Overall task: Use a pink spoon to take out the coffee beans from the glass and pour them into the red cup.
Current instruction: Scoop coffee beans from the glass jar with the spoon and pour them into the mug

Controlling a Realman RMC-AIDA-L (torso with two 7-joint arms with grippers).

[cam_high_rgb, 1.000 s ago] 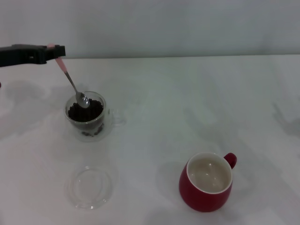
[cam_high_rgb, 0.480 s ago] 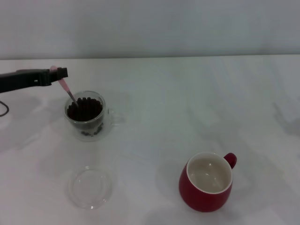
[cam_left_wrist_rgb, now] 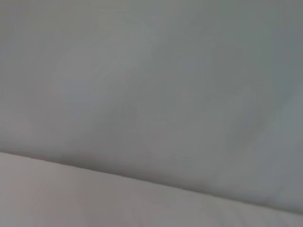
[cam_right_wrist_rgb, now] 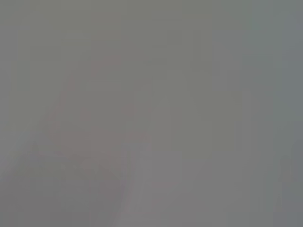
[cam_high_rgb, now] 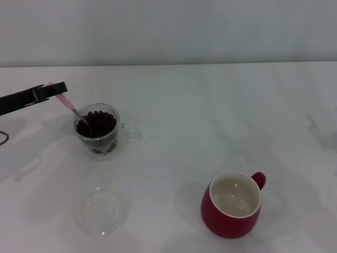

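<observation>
In the head view my left gripper [cam_high_rgb: 57, 89] reaches in from the left edge and is shut on the pale pink handle of the pink spoon [cam_high_rgb: 67, 104]. The spoon slants down into the glass [cam_high_rgb: 97, 132], its metal bowl buried in the dark coffee beans [cam_high_rgb: 98, 123]. The red cup [cam_high_rgb: 232, 205] stands at the front right with a white inside and no beans showing in it. The right gripper is out of view. The wrist views show only blank grey and white surfaces.
A flat clear glass saucer [cam_high_rgb: 101, 210] lies on the white table [cam_high_rgb: 210, 116] in front of the glass. A pale wall runs along the table's far edge.
My left gripper has lowered and drawn back to the left, and the spoon's bowl has sunk from above the beans down into them.
</observation>
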